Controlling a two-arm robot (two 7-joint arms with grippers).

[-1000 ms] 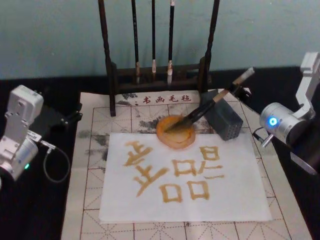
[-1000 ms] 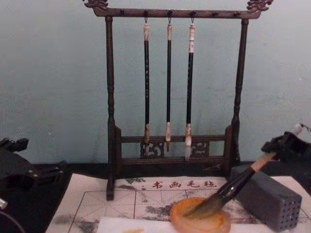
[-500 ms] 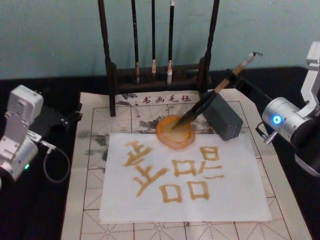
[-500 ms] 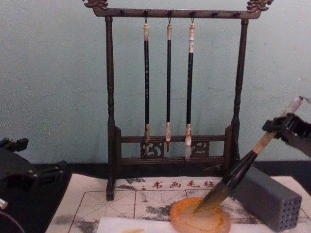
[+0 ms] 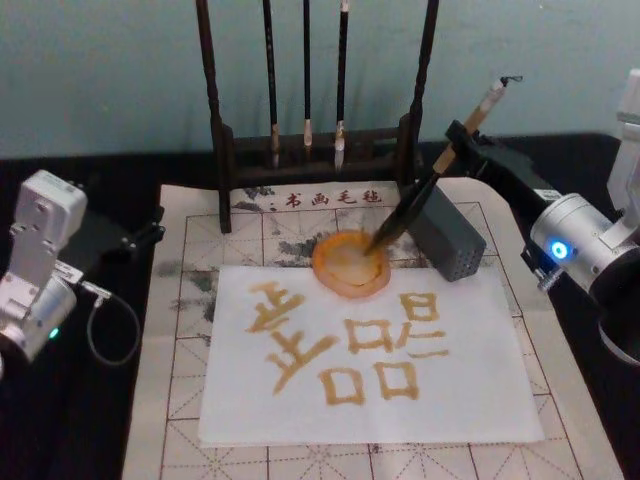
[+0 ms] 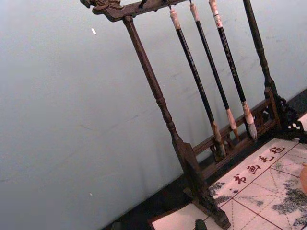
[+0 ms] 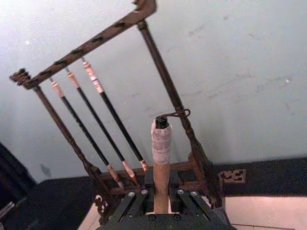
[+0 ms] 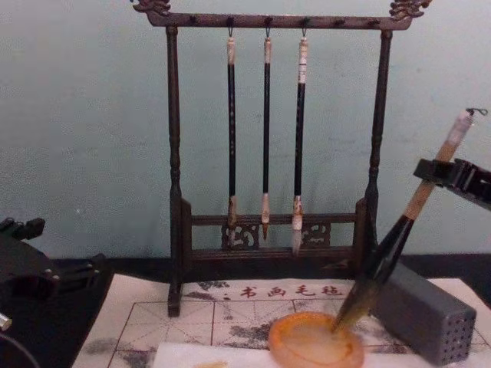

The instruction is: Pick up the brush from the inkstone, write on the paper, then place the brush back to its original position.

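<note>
The brush (image 5: 432,172) leans steeply, its dark bristles touching the right side of the amber inkstone (image 5: 331,277). My right gripper (image 5: 462,136) is shut on the upper tan handle, just below the white cap. From the chest the brush (image 8: 410,215) slants down from the right gripper (image 8: 443,173) into the inkstone (image 8: 295,349). In the right wrist view the brush (image 7: 161,143) rises between the fingers (image 7: 135,200) of the right gripper (image 7: 161,197). The white paper (image 5: 470,400) in front of the inkstone carries several orange-brown characters. My left gripper (image 5: 148,230) is parked at the table's left.
A dark wooden rack (image 5: 315,140) with three thin hanging brushes stands behind the inkstone. A grey block (image 5: 447,240) with small holes sits right of the inkstone, under the brush handle. The cream gridded felt mat (image 5: 190,330) lies under the paper.
My right gripper has risen and swung the brush from a shallow lean to a steeper one. The bristles have stayed in the inkstone. The left arm has not moved.
</note>
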